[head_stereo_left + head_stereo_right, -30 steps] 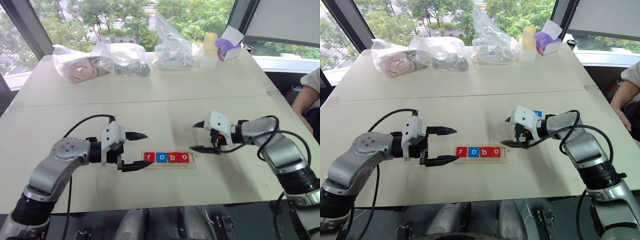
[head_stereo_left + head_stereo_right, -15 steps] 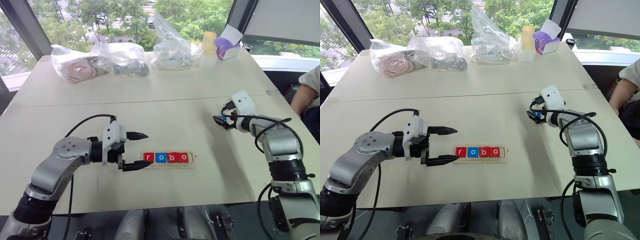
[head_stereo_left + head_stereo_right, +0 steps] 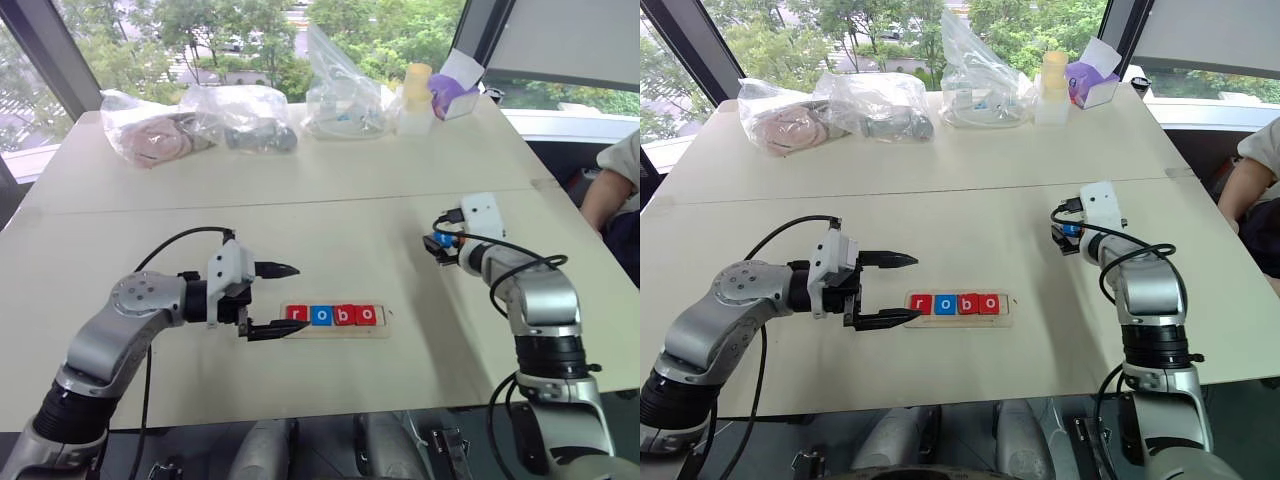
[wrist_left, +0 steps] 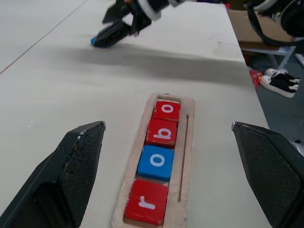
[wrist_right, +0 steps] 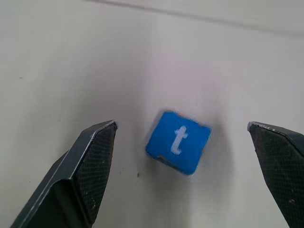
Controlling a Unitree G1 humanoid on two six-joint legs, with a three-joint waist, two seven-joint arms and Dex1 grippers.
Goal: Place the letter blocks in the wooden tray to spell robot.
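The right gripper (image 5: 180, 175) stands wide open and holds nothing, with the blue t block (image 5: 178, 141) lying flat on the table (image 3: 940, 215) just ahead of it and between its 2 fingers, touching neither. The risk here, as I judge it, lies in the grasp: the t block sits turned at an angle to the fingers, so when they close they could catch 2 corners instead of 2 flat sides, and the tile could spin, skid away or pop out. A descent that stops too high would pinch only the top edge of so flat a tile; one that goes too low would drive the fingertips into the table. A skewed grip would also carry a skewed tile to the slot, where it could ride up on the rim. Well off to that gripper's left, nearer the robot, the wooden tray (image 4: 186, 142) lies on the table with 4 tiles in a row: red r (image 4: 146, 201), blue o (image 4: 155, 162), red b (image 4: 161, 132) and red o (image 4: 166, 110), so 1 place at the tray's right end stays empty for the t. The left gripper (image 3: 890, 290) hovers at the tray's r end, likewise fully open and empty, its lower finger close beside the tray's end; whether it touches I cannot tell, and a nudge there would shift the tray. Beyond both grippers, at the table's far edge, lie 3 clear plastic bags (image 3: 875, 105) with contents I cannot make out, a pale bottle (image 3: 1052, 85) and a purple box (image 3: 1088, 83).
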